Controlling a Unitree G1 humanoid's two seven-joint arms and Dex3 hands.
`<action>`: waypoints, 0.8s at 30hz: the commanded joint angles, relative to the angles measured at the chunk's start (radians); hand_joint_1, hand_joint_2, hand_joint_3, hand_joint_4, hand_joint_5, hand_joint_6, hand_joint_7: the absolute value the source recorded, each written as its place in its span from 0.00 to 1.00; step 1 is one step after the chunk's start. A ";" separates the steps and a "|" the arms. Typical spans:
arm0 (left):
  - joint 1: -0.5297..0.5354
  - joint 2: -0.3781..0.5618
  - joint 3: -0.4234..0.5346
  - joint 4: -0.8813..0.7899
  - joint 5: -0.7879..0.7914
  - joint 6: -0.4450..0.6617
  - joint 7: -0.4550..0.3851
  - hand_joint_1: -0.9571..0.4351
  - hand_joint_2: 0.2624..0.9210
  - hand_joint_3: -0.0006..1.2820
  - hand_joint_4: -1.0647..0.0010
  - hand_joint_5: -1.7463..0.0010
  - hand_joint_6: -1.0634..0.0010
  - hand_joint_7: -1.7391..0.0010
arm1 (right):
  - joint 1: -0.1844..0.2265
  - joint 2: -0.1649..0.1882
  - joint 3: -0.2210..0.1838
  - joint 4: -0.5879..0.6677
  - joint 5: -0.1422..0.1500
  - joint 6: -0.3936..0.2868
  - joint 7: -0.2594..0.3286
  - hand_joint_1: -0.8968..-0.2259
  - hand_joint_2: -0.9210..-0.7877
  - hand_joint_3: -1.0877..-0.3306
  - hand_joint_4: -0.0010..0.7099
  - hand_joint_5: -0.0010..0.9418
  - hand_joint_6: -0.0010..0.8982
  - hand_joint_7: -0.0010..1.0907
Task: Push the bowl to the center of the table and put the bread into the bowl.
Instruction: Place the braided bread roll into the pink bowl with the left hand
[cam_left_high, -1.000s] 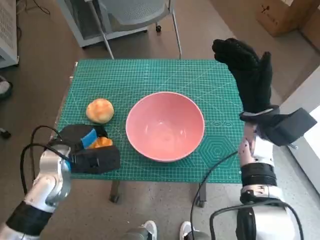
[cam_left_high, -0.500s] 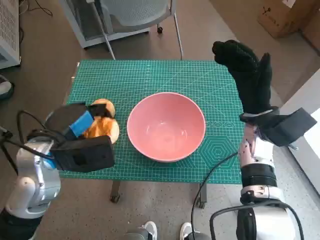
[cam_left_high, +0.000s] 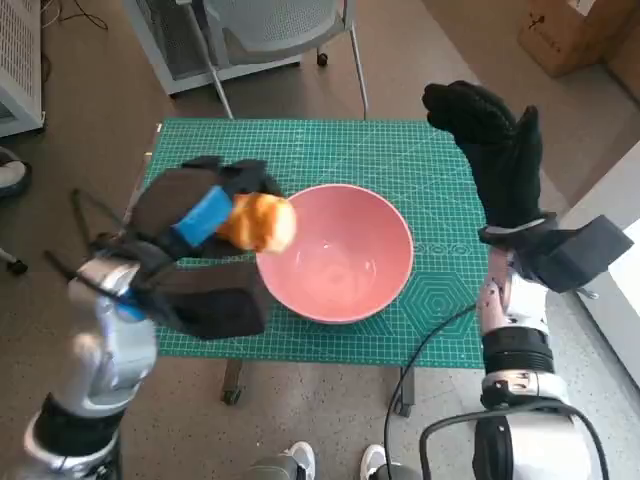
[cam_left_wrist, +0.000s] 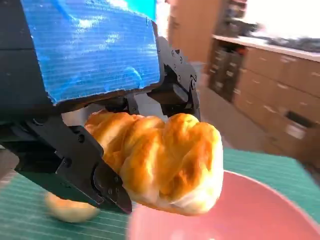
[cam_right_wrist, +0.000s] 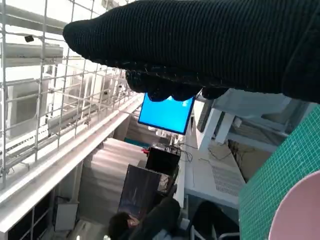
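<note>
Over near-left rim of bowl (cam_left_high: 333, 252): left hand (cam_left_high: 195, 225) pinching bread (cam_left_high: 259, 221), lifted off mat since a second ago | mid-table: bowl already near center, drop into it judged next | left side: second bun (cam_left_wrist: 70, 212) hidden beneath hand | far-right edge: right hand (cam_left_high: 495, 150) raised, fingers spread, holding nothing
</note>
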 joint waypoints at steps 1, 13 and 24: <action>-0.083 -0.055 -0.049 0.094 -0.010 -0.034 0.005 0.69 0.99 0.02 0.30 0.38 0.37 0.34 | 0.026 -0.006 -0.003 -0.002 0.009 0.007 0.015 0.50 0.00 0.67 0.34 0.00 0.37 0.00; -0.206 -0.174 -0.129 0.402 -0.030 -0.138 0.054 0.69 1.00 0.04 0.33 0.33 0.41 0.35 | 0.044 -0.013 -0.011 -0.027 0.032 0.023 0.025 0.50 0.00 0.68 0.33 0.00 0.37 0.00; -0.231 -0.196 -0.136 0.571 -0.089 -0.235 0.057 0.77 0.89 0.16 0.68 0.51 0.69 0.63 | 0.070 -0.022 -0.014 -0.055 0.013 0.015 -0.016 0.51 0.00 0.69 0.34 0.01 0.37 0.00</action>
